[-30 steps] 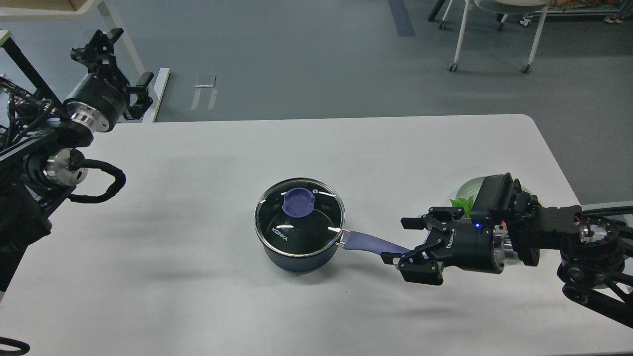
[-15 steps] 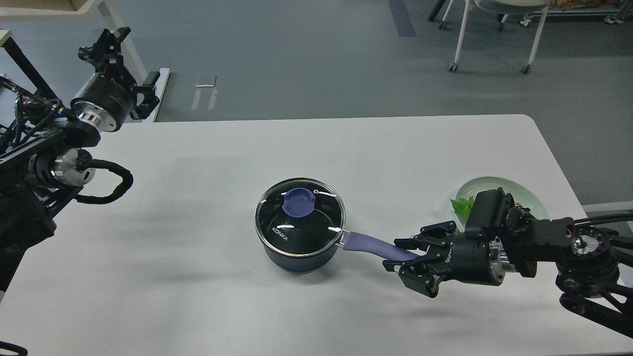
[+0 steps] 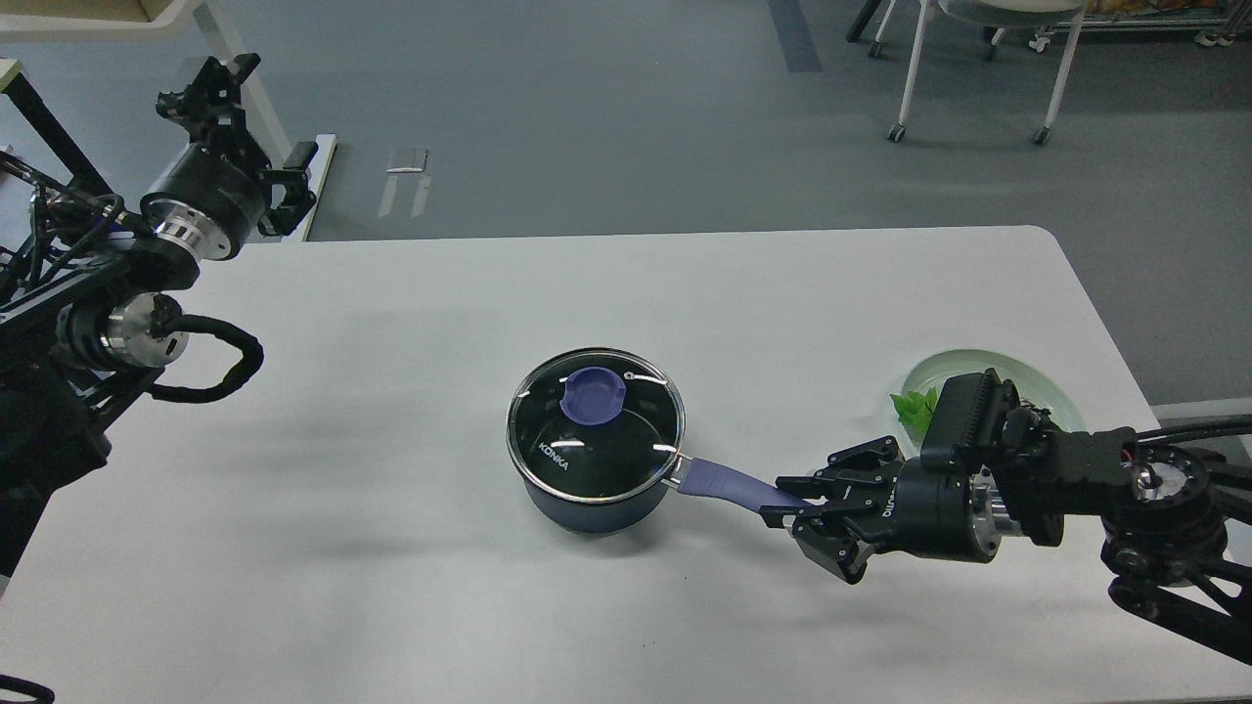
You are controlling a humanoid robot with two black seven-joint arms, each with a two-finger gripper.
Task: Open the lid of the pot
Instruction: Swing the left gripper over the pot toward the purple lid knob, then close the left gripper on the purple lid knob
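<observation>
A dark blue pot (image 3: 592,508) stands in the middle of the white table (image 3: 391,548). Its glass lid (image 3: 595,430) is on, with a blue knob (image 3: 593,395) on top. The blue pot handle (image 3: 734,486) points right. My right gripper (image 3: 804,506) is shut on the far end of that handle. My left gripper (image 3: 210,83) is raised at the far left, beyond the table's back edge, well away from the pot; its fingers are spread wide apart.
A pale green plate (image 3: 1051,391) with green leaves (image 3: 912,406) sits at the right, partly behind my right arm. Chair legs (image 3: 905,78) stand on the floor beyond the table. A white table leg (image 3: 256,108) is near my left gripper.
My right gripper has lowered and closed on the handle's end. The pot has shifted slightly. My left arm shifted sideways a little earlier and is moving now.
</observation>
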